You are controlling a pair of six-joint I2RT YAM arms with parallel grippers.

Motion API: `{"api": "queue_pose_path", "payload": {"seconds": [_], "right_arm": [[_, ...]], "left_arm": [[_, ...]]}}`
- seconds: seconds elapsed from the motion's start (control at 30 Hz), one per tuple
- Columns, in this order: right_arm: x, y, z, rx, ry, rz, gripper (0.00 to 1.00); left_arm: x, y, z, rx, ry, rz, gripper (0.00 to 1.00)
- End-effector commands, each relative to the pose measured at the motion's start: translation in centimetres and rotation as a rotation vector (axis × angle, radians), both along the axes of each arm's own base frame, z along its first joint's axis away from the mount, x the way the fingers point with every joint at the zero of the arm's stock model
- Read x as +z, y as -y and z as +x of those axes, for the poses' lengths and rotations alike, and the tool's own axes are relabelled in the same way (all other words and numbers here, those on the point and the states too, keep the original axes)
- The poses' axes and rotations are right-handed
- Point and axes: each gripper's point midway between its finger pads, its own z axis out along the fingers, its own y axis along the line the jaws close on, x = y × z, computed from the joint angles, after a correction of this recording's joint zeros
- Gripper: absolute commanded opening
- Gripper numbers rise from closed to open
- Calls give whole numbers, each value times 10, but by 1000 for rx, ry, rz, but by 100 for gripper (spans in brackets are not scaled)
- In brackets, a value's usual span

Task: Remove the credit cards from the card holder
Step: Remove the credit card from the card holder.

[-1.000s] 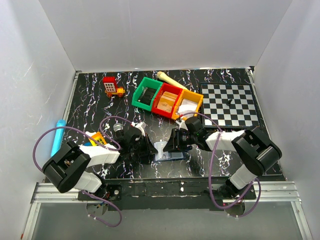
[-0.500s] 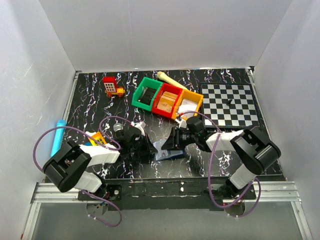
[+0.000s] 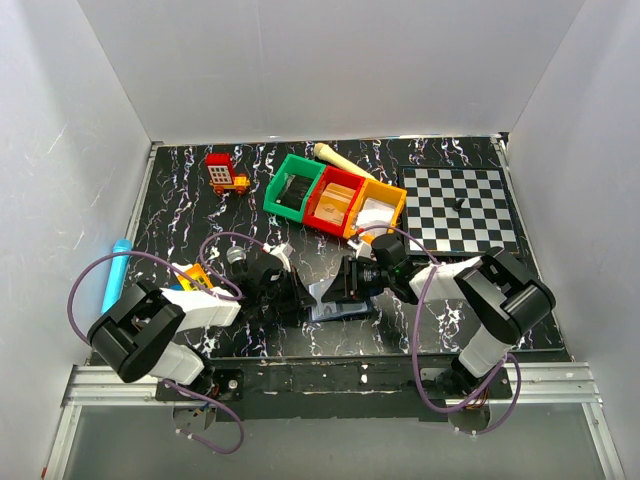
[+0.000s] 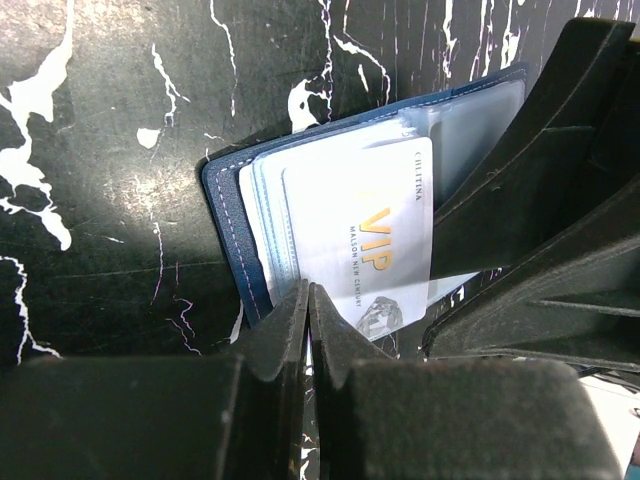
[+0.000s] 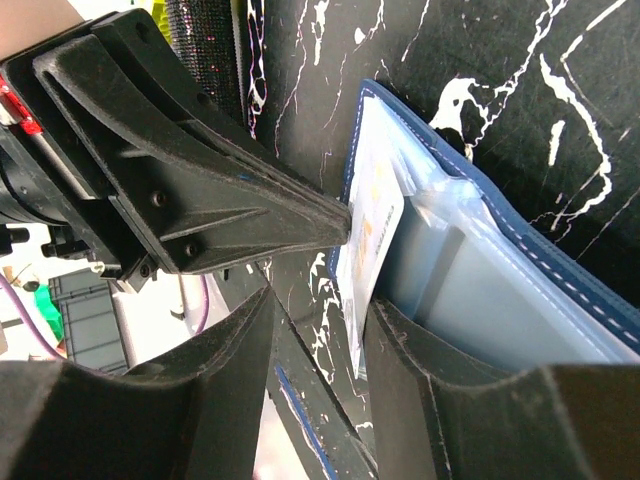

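We are looking down on the black, white-veined counter [image 4: 100,150], where the navy card holder [image 4: 222,200] is lying open with pale cards fanning out of it. Our left hand [image 4: 308,295] is pressing its fingers together at the lower edge of the white VIP card [image 4: 365,225], while our right hand [image 4: 430,285] is overlapping the card holder's right side

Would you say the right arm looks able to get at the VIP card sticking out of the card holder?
Probably yes: the VIP card protrudes from the open card holder between the open jaws of the right gripper. The left gripper, jaws shut at the card's edge, crowds it.
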Motion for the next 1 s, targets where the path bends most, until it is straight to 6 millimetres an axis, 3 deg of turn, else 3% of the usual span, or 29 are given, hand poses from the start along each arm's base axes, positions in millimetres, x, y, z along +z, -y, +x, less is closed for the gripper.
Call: {"api": "queue_pose_path", "payload": {"seconds": [0.0,0.97], "right_arm": [[9,-10,-7,59,15,55,48],[14,1,-3,20,44,12,42]], "left_arm": [[-5,2,-5,-41,5,3,0],[-13,-6,-7,-2,-32,24,0]]}}
